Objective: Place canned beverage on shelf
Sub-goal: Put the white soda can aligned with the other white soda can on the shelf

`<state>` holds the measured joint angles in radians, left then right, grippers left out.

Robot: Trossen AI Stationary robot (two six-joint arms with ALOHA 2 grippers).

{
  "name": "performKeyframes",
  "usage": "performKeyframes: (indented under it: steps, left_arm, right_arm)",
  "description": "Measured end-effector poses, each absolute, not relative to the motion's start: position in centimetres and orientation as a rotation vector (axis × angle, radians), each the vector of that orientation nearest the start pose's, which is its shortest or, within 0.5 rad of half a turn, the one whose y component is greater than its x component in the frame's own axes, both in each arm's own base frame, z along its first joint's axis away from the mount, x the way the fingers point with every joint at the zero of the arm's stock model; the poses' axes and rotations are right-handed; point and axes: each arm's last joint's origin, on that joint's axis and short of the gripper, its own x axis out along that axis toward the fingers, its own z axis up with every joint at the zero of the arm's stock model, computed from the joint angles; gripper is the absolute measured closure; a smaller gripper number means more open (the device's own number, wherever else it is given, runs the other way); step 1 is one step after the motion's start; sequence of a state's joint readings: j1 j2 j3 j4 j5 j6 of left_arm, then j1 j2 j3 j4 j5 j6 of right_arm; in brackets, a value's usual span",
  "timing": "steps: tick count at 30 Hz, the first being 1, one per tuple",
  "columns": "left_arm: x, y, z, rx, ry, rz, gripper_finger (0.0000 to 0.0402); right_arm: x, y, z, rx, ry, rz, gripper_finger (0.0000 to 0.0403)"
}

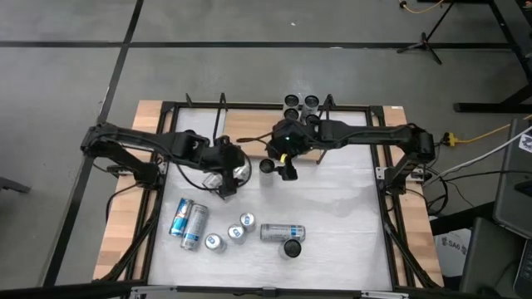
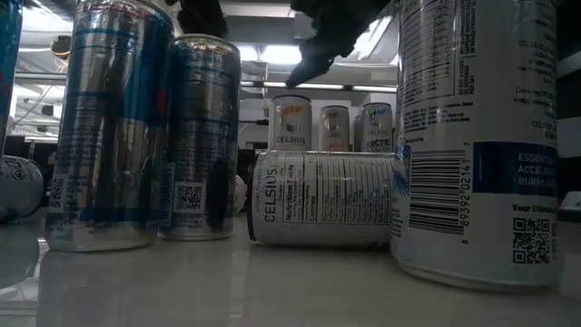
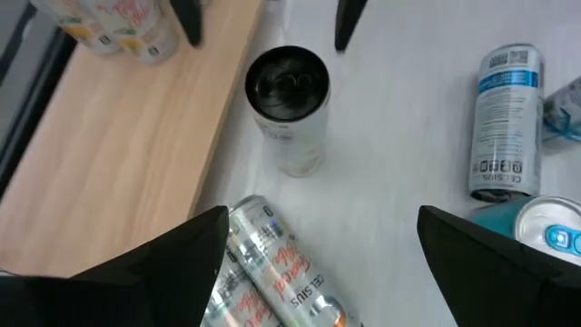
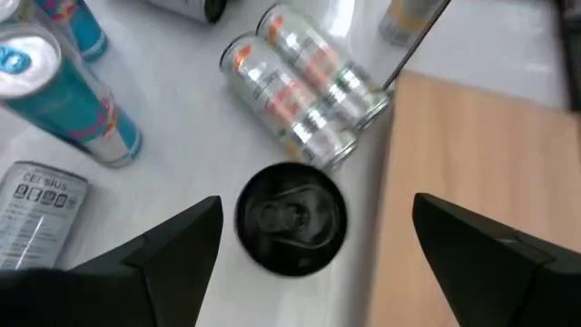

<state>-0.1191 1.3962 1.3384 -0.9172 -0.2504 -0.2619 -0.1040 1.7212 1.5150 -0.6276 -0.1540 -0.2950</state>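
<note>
The black-topped can stood upright at mid-frame, axis vertical, beneath the spread, empty right gripper; left gripper likewise unclenched.

My right gripper hangs wide open over a black-topped can, with room on both sides of it. Two cans lying down sit close on one side, so it is tight there. The wooden shelf is just beside the can, and more cans crowd its far end. My left gripper is near. The middle of the white table is open.
</note>
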Motion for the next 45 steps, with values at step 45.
performKeyframes:
  steps: [45]
  left_arm:
    - [27.1, -3.2, 33.2, -0.035, 0.928, 0.246, 0.0053]
  right_arm:
    - [40.4, -3.7, 24.1, -0.096, 0.940, 0.204, 0.0059]
